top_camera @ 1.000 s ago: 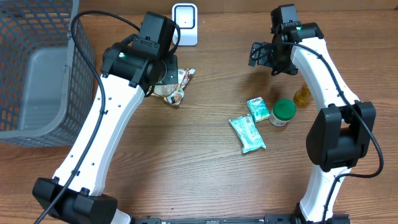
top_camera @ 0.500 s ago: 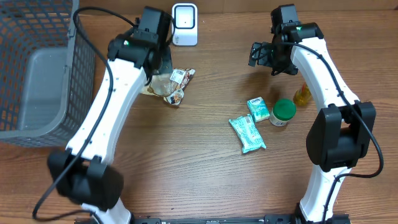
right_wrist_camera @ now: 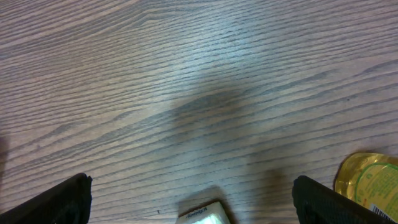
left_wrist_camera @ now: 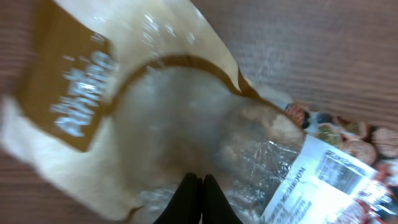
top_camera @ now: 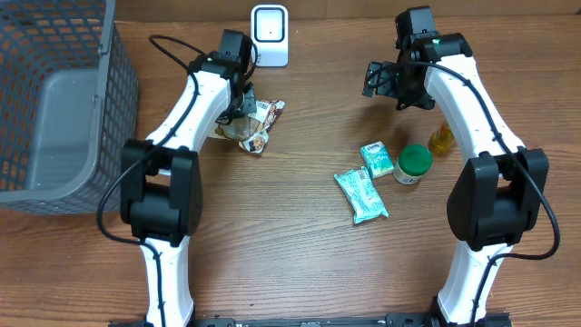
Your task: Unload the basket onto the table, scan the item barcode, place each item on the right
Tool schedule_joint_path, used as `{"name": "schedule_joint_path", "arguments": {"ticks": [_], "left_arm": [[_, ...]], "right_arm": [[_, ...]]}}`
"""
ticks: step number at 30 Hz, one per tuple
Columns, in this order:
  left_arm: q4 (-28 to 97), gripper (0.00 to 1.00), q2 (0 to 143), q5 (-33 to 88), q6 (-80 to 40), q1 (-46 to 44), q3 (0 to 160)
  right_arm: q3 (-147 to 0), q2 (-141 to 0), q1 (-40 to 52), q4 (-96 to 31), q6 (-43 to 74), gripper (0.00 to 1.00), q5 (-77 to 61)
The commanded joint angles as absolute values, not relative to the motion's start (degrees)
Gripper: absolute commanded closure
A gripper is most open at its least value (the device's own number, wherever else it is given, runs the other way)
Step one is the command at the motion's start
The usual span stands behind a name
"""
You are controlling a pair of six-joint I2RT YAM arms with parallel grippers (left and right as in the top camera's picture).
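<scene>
**Overhead.** The snack bag [top_camera: 247, 125] is seen lying flat on the table [top_camera: 272, 263], close to its far edge and left of the middle. It is just short of the barcode scanner [top_camera: 270, 34], which stands at that edge. The bag's long axis is laid roughly along the far edge, slightly tilted. Its labelled end is pointed toward the right edge and a little toward the scanner. The left gripper [top_camera: 240, 102] is set down on the bag's middle. The right gripper [top_camera: 381, 80] is held over bare wood nearer the right edge, well apart from the bag. The step in hand is judged to be the pickup: the bag is reached but not yet gripped.

**Left wrist.** The fingers [left_wrist_camera: 189, 202] are pressed together on the clear film of the bag's window, between the brown-printed end and the white barcode label [left_wrist_camera: 333, 177]. Nothing appears to be pinched between them. The label is turned upward. The next move is judged to call for the fingers to be opened. A sure hold on the slippery film would be needed for any lift.

**Right wrist.** The fingers [right_wrist_camera: 59, 199] are spread wide, and only wood is seen between them. A yellow bottle [right_wrist_camera: 367, 177] and the corner of a small carton [right_wrist_camera: 202, 214] are caught at the lower margin.
</scene>
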State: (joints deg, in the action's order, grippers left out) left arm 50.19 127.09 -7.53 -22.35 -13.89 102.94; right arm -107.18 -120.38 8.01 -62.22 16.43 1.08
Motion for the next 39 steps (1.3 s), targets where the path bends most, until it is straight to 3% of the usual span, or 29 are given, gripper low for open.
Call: {"name": "schedule_joint_path", "arguments": {"ticks": [1, 15, 20, 24, 25, 26, 27, 32, 39], "left_arm": [[51.2, 0.96, 127.7, -0.3, -21.8, -14.3, 104.0], [66.4, 0.96, 126.5, 22.7, -13.9, -14.6, 104.0], [66.4, 0.96, 120.6, 22.8, -13.9, -14.3, 104.0], [66.6, 0.95, 115.1, 13.2, -15.7, -13.8, 104.0], [66.8, 0.83, 114.3, 10.2, -16.5, -13.5, 104.0], [67.2, 0.54, 113.7, 7.0, -17.6, -13.3, 104.0], [67.8, 0.31, 113.5, 4.3, -18.6, -13.0, 104.0], [70.0, 0.09, 114.8, 0.7, -18.9, -10.4, 104.0], [69.4, 0.07, 118.3, 3.2, -16.9, -5.8, 104.0]], "right_arm": [[-108.0, -118.8, 8.2, -62.0, 16.0, 0.00, 1.9], [-108.0, -118.8, 8.2, -62.0, 16.0, 0.00, 1.9], [-108.0, -118.8, 8.2, -62.0, 16.0, 0.00, 1.9], [-108.0, -118.8, 8.2, -62.0, 16.0, 0.00, 1.9], [-108.0, -118.8, 8.2, -62.0, 16.0, 0.00, 1.9], [-108.0, -118.8, 8.2, -62.0, 16.0, 0.00, 1.9], [-108.0, -118.8, 8.2, -62.0, 16.0, 0.00, 1.9], [-108.0, -118.8, 8.2, -62.0, 16.0, 0.00, 1.9], [-108.0, -118.8, 8.2, -62.0, 16.0, 0.00, 1.9]]}}
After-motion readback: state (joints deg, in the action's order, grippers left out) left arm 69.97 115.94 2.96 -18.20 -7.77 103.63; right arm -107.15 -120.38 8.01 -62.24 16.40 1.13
